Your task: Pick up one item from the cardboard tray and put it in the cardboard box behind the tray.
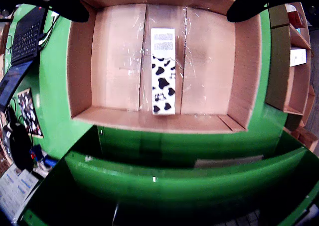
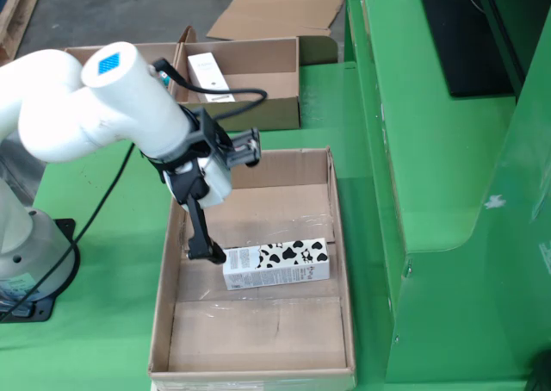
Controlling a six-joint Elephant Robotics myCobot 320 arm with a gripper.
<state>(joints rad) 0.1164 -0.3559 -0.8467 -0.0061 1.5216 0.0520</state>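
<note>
you see the nearest thing in the fixed view is the cardboard tray (image 2: 164,339), open-topped on the green worktop (image 2: 103,331). inside it, about midway along, lies 1 carton with a black-and-white cow pattern (image 2: 277,263), flat on the taped floor.

it looks like a stiff, light paperboard pack with a smooth printed skin, so it may slide under a loose pinch; whether it is full you cannot tell. you would do best to take it across its narrow width near the middle, where both long edges are free and clear of the tray walls.

in the fixed view its long axis runs left to right across the tray, the plain printed end toward the gripper (image 2: 202,255). in the wrist view the same carton (image 1: 163,70) runs top to bottom, the text end at the top.

the gripper hangs well above the tray with its fingers spread wide, neither tip down at the carton yet, pinching nothing.

farther back stands the cardboard box (image 2: 258,111) with a white pack (image 2: 209,74) already in it.
</note>
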